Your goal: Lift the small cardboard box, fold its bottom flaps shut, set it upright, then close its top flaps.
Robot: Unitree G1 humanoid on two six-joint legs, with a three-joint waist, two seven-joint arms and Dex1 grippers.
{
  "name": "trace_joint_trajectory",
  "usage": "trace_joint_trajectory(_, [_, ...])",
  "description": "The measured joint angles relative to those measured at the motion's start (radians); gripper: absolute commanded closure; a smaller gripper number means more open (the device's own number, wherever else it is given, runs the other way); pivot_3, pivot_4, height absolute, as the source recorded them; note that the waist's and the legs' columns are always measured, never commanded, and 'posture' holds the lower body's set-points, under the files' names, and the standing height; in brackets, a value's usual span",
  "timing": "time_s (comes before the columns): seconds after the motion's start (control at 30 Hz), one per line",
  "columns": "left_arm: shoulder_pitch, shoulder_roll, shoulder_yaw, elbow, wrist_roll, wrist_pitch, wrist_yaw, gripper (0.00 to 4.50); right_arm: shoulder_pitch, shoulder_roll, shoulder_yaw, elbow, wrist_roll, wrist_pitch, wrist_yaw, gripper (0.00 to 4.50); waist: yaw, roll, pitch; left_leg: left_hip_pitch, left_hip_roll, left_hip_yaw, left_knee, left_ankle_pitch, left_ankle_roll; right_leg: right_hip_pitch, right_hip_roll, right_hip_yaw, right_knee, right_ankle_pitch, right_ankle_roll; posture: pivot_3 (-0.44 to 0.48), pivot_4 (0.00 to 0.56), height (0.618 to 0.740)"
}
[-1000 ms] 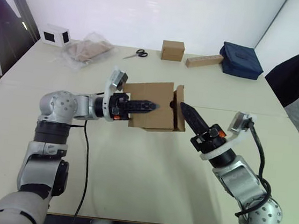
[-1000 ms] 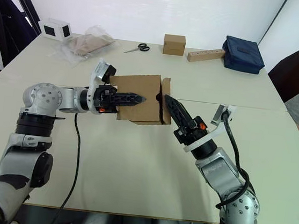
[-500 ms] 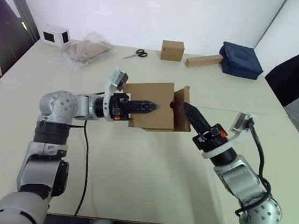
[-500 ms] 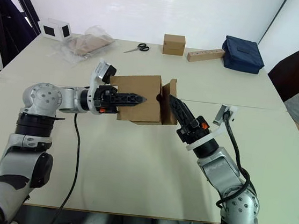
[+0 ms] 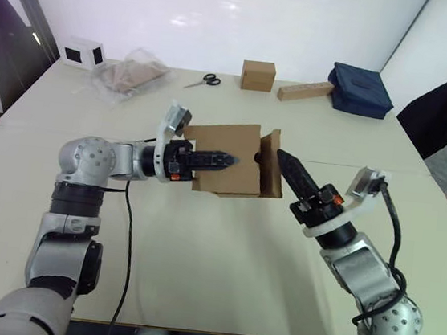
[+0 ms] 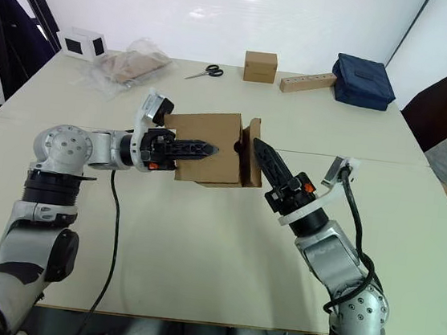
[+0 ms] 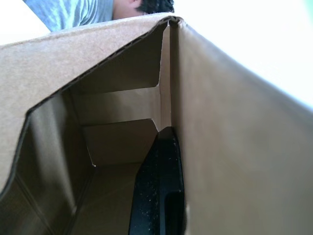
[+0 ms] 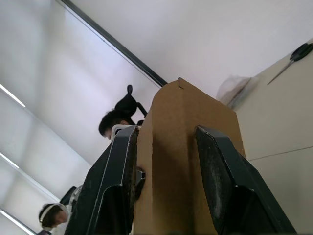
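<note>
Small cardboard box (image 5: pixel 226 158) at frame centre, held clear above the table (image 5: pixel 198 245), lying sideways with one flapped end toward each arm.
Left gripper (image 5: pixel 226 161) clamped on box's near side wall: one finger outside across the brown face, the other inside the cavity (image 7: pixel 159 196).
Right-end flap (image 5: pixel 271 165), taken as one of the bottom flaps, standing nearly upright and slightly ajar from the box end.
Right gripper (image 5: pixel 283 157) at that flap, fingers (image 8: pixel 220 181) parted and straddling its edge; contact with the card not resolvable.

Handling, judged: empty shell, so light; corrugated walls stiff along the panel, creasing easily under a hard pinch. Flaps springy at the hinge, likely to reopen when released. Surface matte, not slippery.
Best hold: wall grip midway along its edge, as now; flap pushed flat near its free edge.

Background, upper frame: smaller cardboard cube (image 5: pixel 258 75), long tan block (image 5: pixel 305 90), scissors (image 5: pixel 203 79), navy pouch (image 5: pixel 360 90).
</note>
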Motion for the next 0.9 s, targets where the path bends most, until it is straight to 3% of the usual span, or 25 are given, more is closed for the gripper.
trace_joint_trajectory(0.17, [0.0,0.0,0.0,0.0,0.0,0.0,0.005,4.5,0.015,0.0,0.001,-0.012,0.006,-0.003,0.0,2.61,0.0,0.0,0.0,0.0,0.0,0.0,0.0,0.0,0.0,0.0,0.0,0.0,0.0,0.0,0.0,0.0,0.15,0.74])
trace_joint_trajectory(0.3, [0.0,-0.006,0.0,-0.001,-0.001,0.0,0.007,4.5,0.019,-0.001,0.002,-0.011,-0.009,-0.007,0.001,3.63,0.0,0.0,0.0,0.0,0.0,0.0,0.0,0.0,0.0,0.0,0.0,0.0,0.0,0.0,0.0,0.0,0.15,0.74])
trace_joint_trajectory(0.9, [0.0,-0.007,0.006,-0.004,-0.008,0.001,0.029,4.5,0.021,-0.026,0.023,0.008,-0.184,-0.014,0.021,3.63,0.0,0.0,0.0,0.0,0.0,0.0,0.0,0.0,0.0,0.0,0.0,0.0,0.0,0.0,0.0,0.0,0.15,0.74])
